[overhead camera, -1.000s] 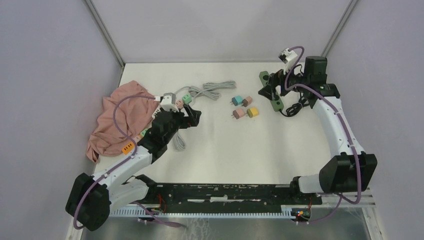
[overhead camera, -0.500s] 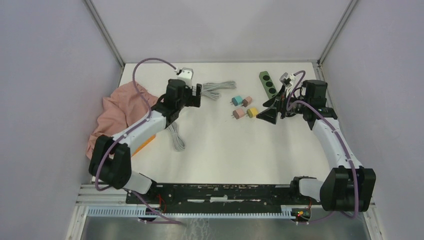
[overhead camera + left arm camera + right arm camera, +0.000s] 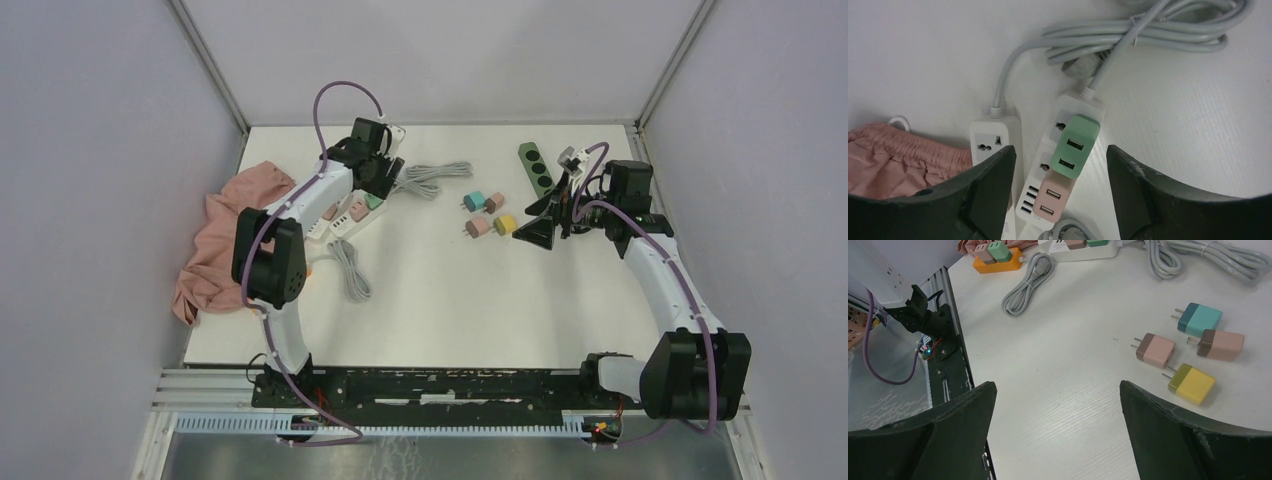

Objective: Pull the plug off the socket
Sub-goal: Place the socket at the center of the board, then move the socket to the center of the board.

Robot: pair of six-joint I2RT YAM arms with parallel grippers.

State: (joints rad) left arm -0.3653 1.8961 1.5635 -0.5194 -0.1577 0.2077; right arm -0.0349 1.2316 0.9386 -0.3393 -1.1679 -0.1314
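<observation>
While fingers point(image 3: 985, 192) gape, left hand point(image 3: 1060, 152) overhangs green plug point(image 3: 1076, 146).

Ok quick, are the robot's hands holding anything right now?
Left gripper: open, either side of the green plug, not gripping it.
Right gripper: open, empty.

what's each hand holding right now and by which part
Nothing is held. The left hand is open over the green plug in the white power strip, not gripping it; the right hand is open and empty.
</observation>
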